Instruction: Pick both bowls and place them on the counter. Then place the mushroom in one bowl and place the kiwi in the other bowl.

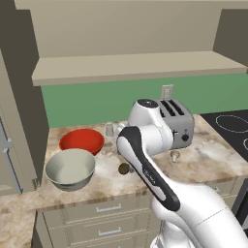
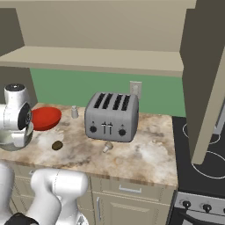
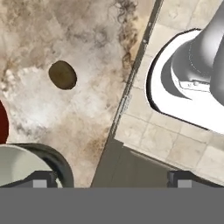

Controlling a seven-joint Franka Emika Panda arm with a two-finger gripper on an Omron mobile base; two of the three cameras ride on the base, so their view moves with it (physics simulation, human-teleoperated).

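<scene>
- Gripper (image 3: 111, 180): jaws spread fully wide, nothing between them. In the hand view the 2 dark fingertips (image 3: 40, 179) sit at the bottom, far apart, looking down over the bench edge.
- Bench (image 1: 208, 155): mottled beige-brown stone, carries everything below.
- Red bowl (image 1: 82, 140): on the bench, left-centre of the left base view, upright, behind the grey one.
- Grey bowl (image 1: 70, 168): on the bench near its front edge, just in front of the red bowl, close or touching; cream inside, nothing in it. Its rim shows at lower left of the hand view.
- Kiwi (image 1: 124, 168): lying on the bench right of the grey bowl, apart from it; upper left in the hand view.
- Mushroom (image 1: 175, 155): on the bench just in front of the toaster (image 2: 111, 116), right of centre in the left base view.
- Small shaker (image 2: 74, 111): behind, between red bowl and toaster.
- Both bowls look empty where visible.
</scene>
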